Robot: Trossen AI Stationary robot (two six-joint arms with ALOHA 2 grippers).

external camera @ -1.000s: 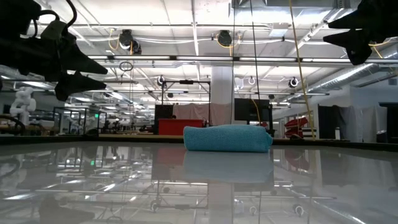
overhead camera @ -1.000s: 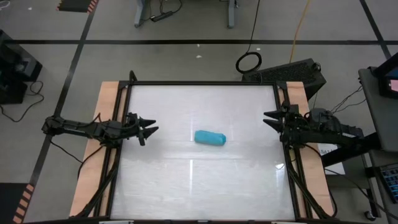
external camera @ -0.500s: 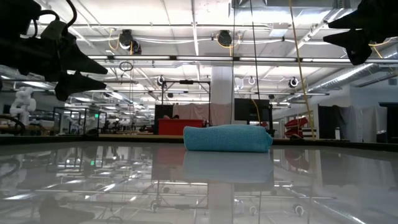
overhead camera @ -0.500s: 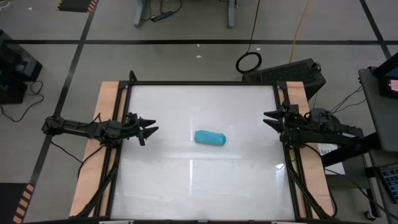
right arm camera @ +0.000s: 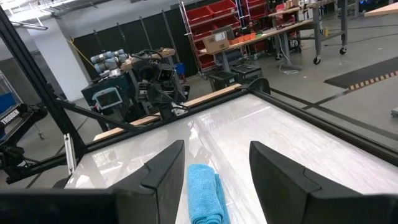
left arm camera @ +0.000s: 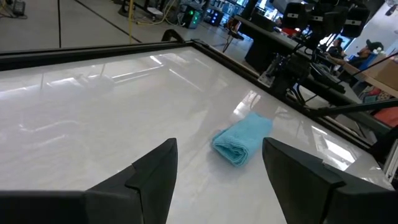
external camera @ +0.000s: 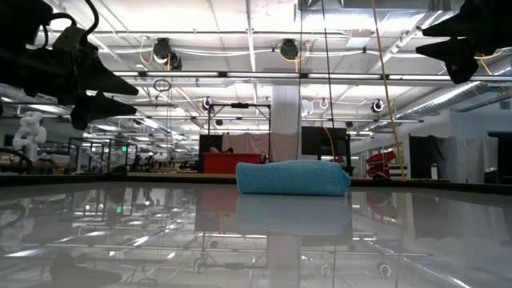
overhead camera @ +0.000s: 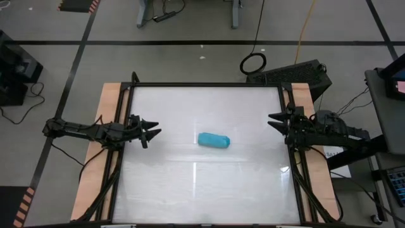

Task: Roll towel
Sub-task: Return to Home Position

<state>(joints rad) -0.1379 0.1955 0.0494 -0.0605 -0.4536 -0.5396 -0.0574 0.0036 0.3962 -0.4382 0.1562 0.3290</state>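
**A:** What gets cut off in the low view?

**B:** The left fingers, upper left, run off the left and top edges. The right fingers, upper right, run off the top and right edges.

**A:** And the towel?

**B:** In the right wrist view the bottom edge clips one end. From above, the counter loses its lower edge past the frame's bottom.

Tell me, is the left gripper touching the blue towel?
Apart. The high view shows a stretch of bare table between the open left gripper and the rolled towel; the left wrist view shows that gap too.
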